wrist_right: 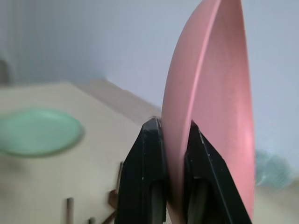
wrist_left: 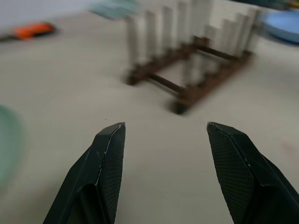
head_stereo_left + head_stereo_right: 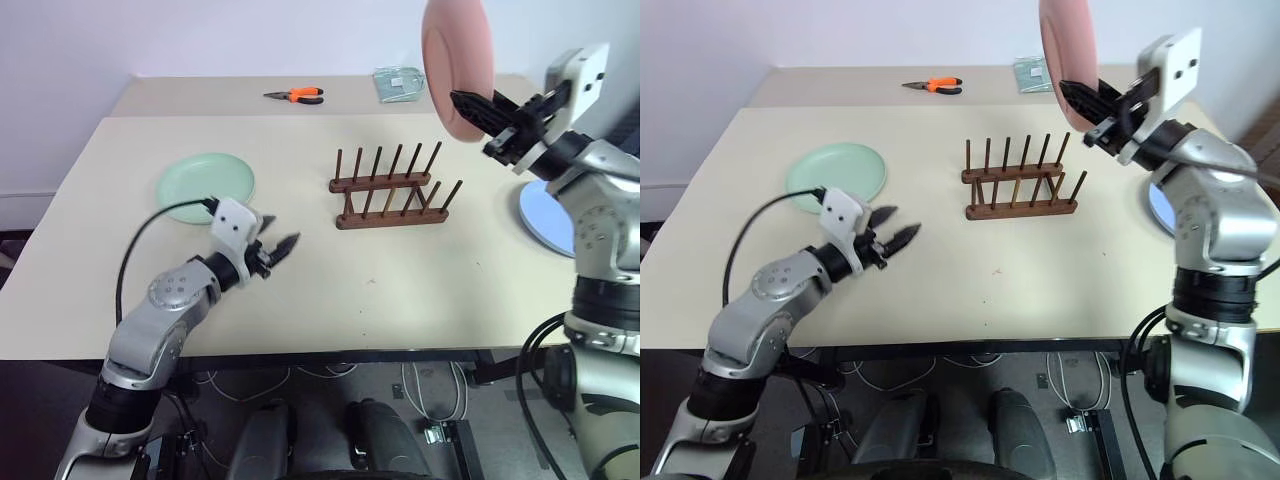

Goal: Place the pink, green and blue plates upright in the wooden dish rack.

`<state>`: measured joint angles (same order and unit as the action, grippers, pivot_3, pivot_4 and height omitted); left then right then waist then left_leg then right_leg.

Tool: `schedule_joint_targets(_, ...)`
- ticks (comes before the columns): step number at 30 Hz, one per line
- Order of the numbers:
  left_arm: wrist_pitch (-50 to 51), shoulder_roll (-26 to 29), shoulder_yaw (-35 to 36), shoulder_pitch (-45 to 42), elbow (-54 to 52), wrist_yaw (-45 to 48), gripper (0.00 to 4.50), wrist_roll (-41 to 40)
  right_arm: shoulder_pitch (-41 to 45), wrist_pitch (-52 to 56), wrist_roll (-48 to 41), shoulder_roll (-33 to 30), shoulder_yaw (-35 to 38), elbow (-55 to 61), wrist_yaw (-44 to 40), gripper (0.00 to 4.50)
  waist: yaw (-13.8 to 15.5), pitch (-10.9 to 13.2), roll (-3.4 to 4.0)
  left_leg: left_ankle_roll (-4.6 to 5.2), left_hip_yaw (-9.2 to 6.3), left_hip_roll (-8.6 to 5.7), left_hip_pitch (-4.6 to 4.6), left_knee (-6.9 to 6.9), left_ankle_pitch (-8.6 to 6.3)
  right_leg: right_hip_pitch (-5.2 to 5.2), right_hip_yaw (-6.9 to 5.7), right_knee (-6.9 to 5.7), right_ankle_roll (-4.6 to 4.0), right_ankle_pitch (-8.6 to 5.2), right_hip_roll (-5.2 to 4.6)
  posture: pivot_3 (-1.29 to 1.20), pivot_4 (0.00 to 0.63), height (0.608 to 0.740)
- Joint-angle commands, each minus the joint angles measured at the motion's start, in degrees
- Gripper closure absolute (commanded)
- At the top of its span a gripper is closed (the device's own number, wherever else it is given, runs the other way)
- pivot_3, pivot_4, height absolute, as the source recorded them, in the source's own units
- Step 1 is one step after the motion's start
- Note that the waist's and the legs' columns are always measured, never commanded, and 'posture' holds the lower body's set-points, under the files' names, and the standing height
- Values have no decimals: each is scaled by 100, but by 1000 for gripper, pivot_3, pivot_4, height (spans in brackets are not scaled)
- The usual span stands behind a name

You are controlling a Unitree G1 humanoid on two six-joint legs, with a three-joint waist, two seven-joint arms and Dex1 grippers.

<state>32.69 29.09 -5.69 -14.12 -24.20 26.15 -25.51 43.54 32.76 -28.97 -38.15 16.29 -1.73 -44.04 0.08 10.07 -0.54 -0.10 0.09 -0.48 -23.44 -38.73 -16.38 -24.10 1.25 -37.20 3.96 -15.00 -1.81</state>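
Note:
My right gripper (image 3: 470, 105) is shut on the lower rim of the pink plate (image 3: 458, 60), held upright in the air above and to the right of the wooden dish rack (image 3: 390, 190); the wrist view shows its fingers (image 1: 149, 172) pinching the pink plate (image 1: 215, 107). The rack stands empty at the table's middle. The green plate (image 3: 205, 186) lies flat at the left. My left gripper (image 3: 283, 247) is open and empty, low over the table just right of the green plate, pointing toward the rack (image 2: 191, 79). The blue plate (image 3: 548, 218) lies flat at the right, partly hidden by my right arm.
Orange-handled pliers (image 3: 297, 95) and a clear wrapped packet (image 3: 400, 83) lie at the table's far side. Bare tabletop (image 3: 400, 290) stretches in front of the rack. The table's front edge runs close below my left arm.

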Motion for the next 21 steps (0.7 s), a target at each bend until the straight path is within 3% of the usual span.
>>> schedule_joint_targets(1,-173,94,-36,93,-331,568,1686,-170,203,301,-301,-164,153,-360,-180,4500,-40,-2,7,0,1,0,0,4,0,-2,1,0,-6,-4,-1,0,150,740)
schedule_joint_targets(9,-165,31,-6,258,-436,726,1686,-21,586,1013,-734,-107,422,-1244,-27,4500,-84,-1,13,1,5,0,-4,11,1,-11,3,-1,9,5,2,0,150,740)
schedule_joint_targets(21,-131,-24,-35,381,-501,718,1686,165,691,1536,-1206,-78,620,-1199,211,4500,-84,-1,13,2,5,0,-5,10,1,-11,3,-1,10,6,3,0,150,740)
